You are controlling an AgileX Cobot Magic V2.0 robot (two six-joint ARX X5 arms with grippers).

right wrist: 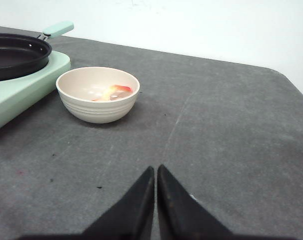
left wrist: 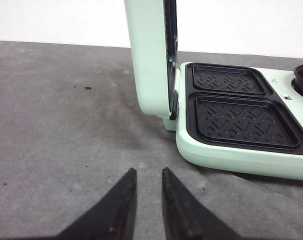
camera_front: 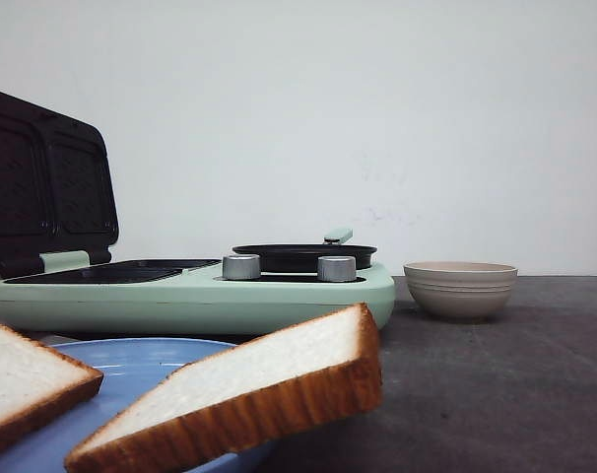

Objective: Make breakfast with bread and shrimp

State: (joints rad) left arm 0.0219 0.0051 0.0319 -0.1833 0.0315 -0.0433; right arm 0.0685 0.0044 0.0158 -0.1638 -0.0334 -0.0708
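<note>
Two slices of bread [camera_front: 249, 389] [camera_front: 23, 379] lie on a blue plate [camera_front: 141, 360] close to the front camera. Shrimp [right wrist: 114, 92], red-orange, lie in a beige ribbed bowl [right wrist: 98, 107] [camera_front: 460, 288] right of the mint-green breakfast maker [camera_front: 195, 296]. Its lid [left wrist: 151, 55] stands up, baring two black sandwich plates [left wrist: 244, 120]. My left gripper [left wrist: 149, 172] hovers over the grey table beside the maker's lid end, open a little, nothing between its fingers. My right gripper [right wrist: 156, 169] is shut and empty, short of the bowl. Neither gripper shows in the front view.
A black frying pan [camera_front: 303, 256] [right wrist: 14, 55] with a mint handle sits on the maker's right half, behind two silver knobs [camera_front: 241, 267]. The grey table [right wrist: 216, 130] ends at a white wall; its far right corner shows in the right wrist view.
</note>
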